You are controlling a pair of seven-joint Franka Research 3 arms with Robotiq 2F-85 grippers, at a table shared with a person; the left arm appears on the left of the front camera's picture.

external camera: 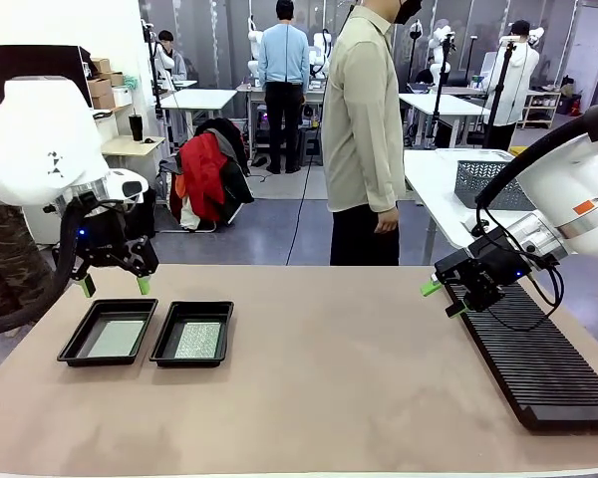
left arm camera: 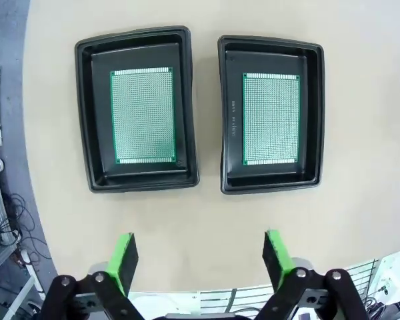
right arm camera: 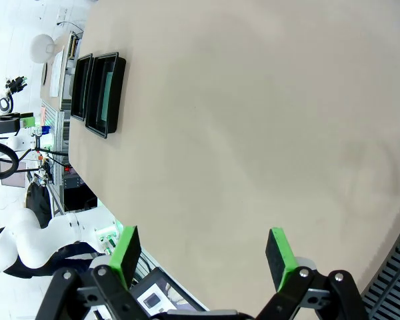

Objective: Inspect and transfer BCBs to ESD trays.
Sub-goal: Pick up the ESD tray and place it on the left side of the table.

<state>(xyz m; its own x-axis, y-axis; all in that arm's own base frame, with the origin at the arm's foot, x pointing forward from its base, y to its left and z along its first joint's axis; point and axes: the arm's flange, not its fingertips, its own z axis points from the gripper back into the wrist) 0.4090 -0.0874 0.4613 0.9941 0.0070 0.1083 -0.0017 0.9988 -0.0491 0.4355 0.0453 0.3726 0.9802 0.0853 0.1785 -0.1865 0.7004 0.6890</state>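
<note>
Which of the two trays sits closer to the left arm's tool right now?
The outer ESD tray, nearest the table's left edge. In the front view the left tool hangs open above its far rim; the other ESD tray lies alongside, toward the table's middle.

Two shallow black plastic trays point(left arm camera: 139, 177) point(left arm camera: 271, 181) side by side on the tan tabletop, each holding one flat speckled pale-green board point(left arm camera: 143, 115) point(left arm camera: 271, 119)
</note>
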